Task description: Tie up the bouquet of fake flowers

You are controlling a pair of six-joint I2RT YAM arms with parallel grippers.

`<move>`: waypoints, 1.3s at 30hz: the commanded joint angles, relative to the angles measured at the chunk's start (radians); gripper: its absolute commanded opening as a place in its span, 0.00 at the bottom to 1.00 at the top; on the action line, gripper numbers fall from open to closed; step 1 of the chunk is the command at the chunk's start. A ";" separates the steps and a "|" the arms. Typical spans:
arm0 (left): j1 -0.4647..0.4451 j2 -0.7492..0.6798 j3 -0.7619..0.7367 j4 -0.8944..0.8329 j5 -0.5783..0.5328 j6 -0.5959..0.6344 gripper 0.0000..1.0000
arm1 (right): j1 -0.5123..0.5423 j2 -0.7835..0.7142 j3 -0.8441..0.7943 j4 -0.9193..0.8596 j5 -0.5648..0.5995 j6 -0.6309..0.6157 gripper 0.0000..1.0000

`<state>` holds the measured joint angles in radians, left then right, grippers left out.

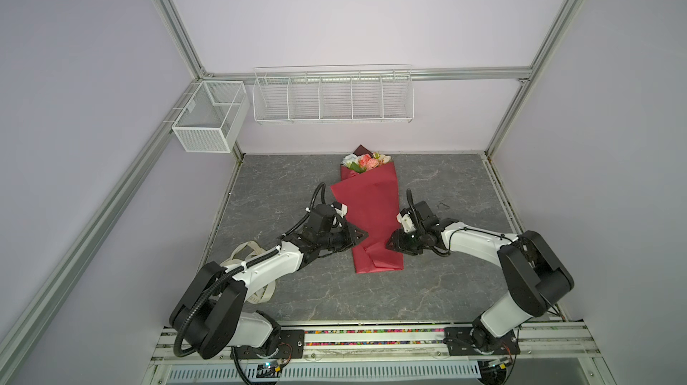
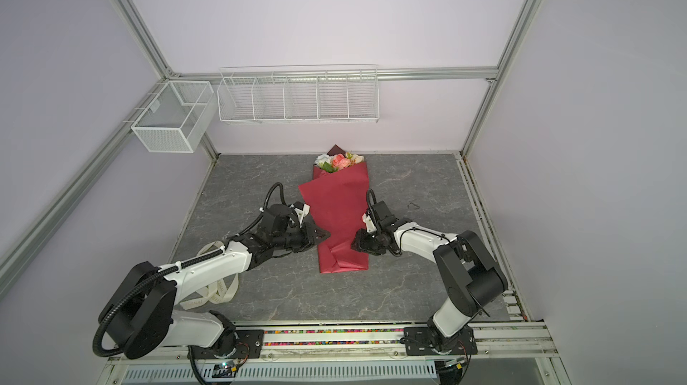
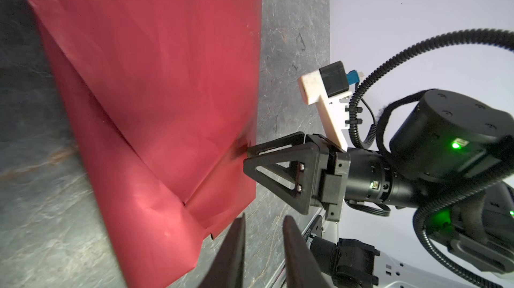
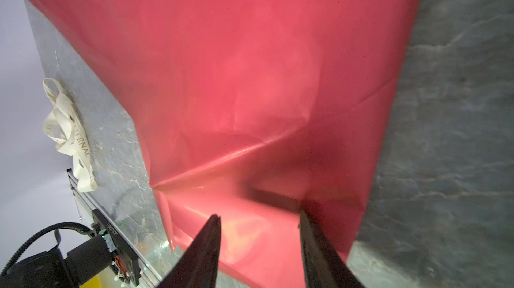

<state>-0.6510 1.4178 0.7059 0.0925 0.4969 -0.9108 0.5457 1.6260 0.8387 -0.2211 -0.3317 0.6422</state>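
Observation:
The bouquet of fake flowers (image 1: pixel 373 212) (image 2: pixel 340 212) lies along the middle of the grey table, rolled in dark-red paper (image 3: pixel 167 78) (image 4: pixel 250 78). Its pink, peach and cream blooms (image 1: pixel 366 162) point to the back wall. My left gripper (image 1: pixel 360 234) (image 3: pixel 264 217) sits at the paper's left edge near the stem end. Its jaws stand narrowly apart, with only bare table between them. From the opposite side, my right gripper (image 1: pixel 391 243) (image 3: pixel 247 154) (image 4: pixel 259 215) meets the paper's right edge, open, with red paper showing between its fingers. The stems are hidden inside the wrap.
A cream printed ribbon (image 1: pixel 256 253) (image 2: pixel 219 290) (image 4: pixel 69 133) lies in a loose heap under the left arm. A small dark wire loop (image 1: pixel 442 205) rests on the table at right. A white wire rack (image 1: pixel 332 97) and a mesh basket (image 1: pixel 208 119) hang on the back walls.

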 commanded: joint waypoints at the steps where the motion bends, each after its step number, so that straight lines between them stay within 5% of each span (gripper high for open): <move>1: 0.001 0.085 0.062 0.062 0.045 -0.008 0.20 | 0.008 0.013 -0.025 0.060 0.004 0.043 0.43; 10: -0.007 0.334 0.118 0.156 0.076 -0.030 0.05 | 0.008 -0.003 -0.076 0.132 -0.033 0.096 0.32; 21: -0.006 0.420 0.040 0.183 0.030 0.010 0.00 | -0.050 -0.019 -0.026 0.191 -0.105 0.100 0.23; 39: -0.006 0.453 0.080 0.036 0.009 0.135 0.00 | -0.253 0.416 0.439 0.193 -0.276 0.018 0.17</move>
<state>-0.6544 1.8294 0.7818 0.2142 0.5411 -0.8162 0.3149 1.9869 1.1999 -0.0170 -0.5598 0.6899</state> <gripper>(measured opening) 0.049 0.170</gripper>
